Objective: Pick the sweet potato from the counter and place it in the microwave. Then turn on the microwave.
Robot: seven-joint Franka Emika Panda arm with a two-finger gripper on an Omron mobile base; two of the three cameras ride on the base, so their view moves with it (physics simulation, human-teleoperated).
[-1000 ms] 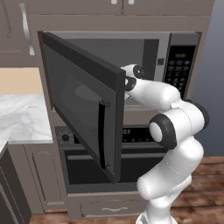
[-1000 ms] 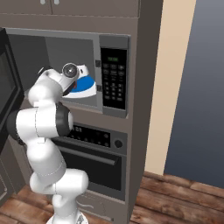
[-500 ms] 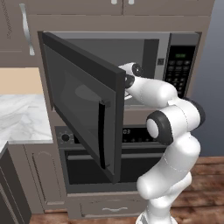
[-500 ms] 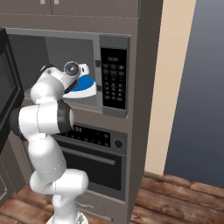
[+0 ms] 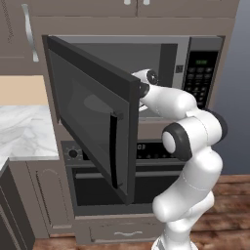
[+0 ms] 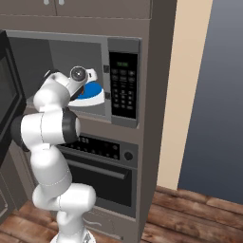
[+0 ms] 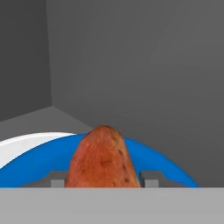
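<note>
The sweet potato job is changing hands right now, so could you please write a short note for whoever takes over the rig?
Gripper: inside the microwave, shut on the sweet potato, which sits between the two fingers.
Sweet potato: off the counter, held over the blue plate on the white turntable. Whether it touches the plate cannot be told.
Microwave door: swung wide open.
Done: pick-up and carry into the microwave.
Left: release the sweet potato onto the plate, pull the arm out, probably close the door, then press start on the keypad.
</note>
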